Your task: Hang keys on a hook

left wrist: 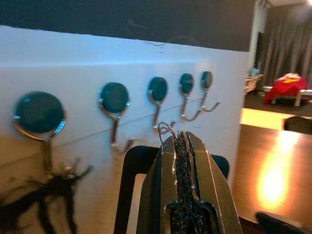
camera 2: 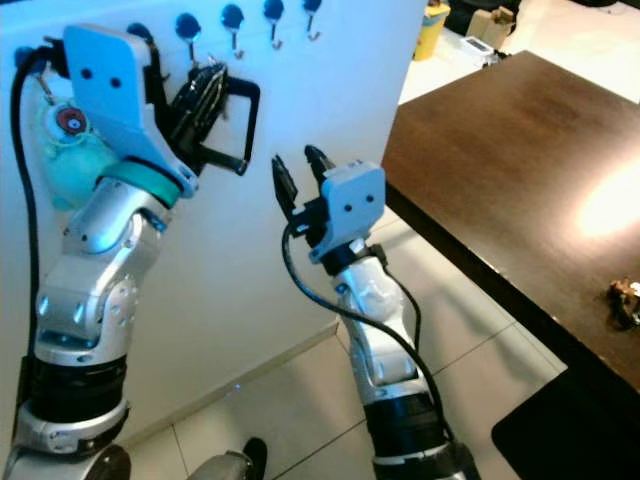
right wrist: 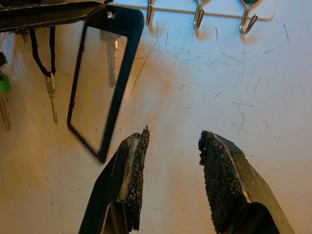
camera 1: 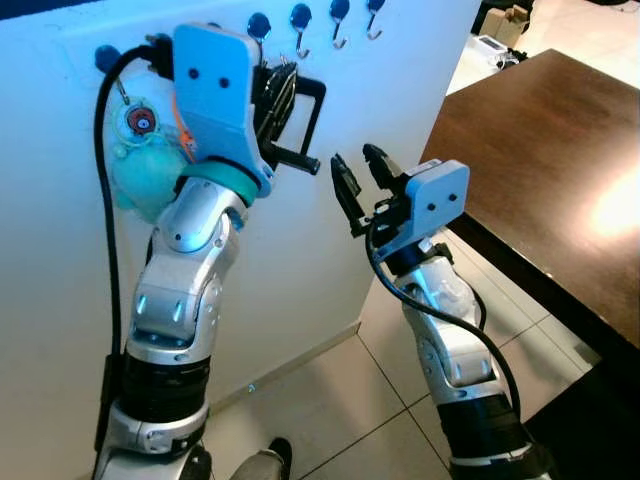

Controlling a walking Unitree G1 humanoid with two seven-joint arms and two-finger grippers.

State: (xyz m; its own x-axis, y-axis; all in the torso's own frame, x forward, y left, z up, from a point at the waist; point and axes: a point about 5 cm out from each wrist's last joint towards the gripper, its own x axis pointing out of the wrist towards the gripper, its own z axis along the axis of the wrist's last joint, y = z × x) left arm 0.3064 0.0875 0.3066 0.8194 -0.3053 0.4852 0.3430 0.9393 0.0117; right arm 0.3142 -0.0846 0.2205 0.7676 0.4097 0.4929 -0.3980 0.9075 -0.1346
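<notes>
A row of round blue hooks [left wrist: 157,100] runs along the white wall [camera 1: 400,90]. My left gripper [left wrist: 180,139] is raised to that row and is shut on a thin wire key ring [left wrist: 165,129], close under the middle hook's tip. A black rectangular frame tag [camera 1: 318,110] hangs from the ring, tilted out from the wall. Whether the ring touches the hook cannot be made out. My right gripper [camera 1: 355,158] stands open just right of and below the black frame tag [right wrist: 123,83], pointing at the wall with nothing between its fingers.
Another key bunch [right wrist: 51,92] with a teal fluffy ball [camera 1: 140,175] hangs from the leftmost hook. A dark wooden table [camera 1: 540,150] stands to the right with a small object [camera 2: 625,300] on it. Below is a tiled floor [camera 1: 330,400] with a black mat [camera 2: 570,430].
</notes>
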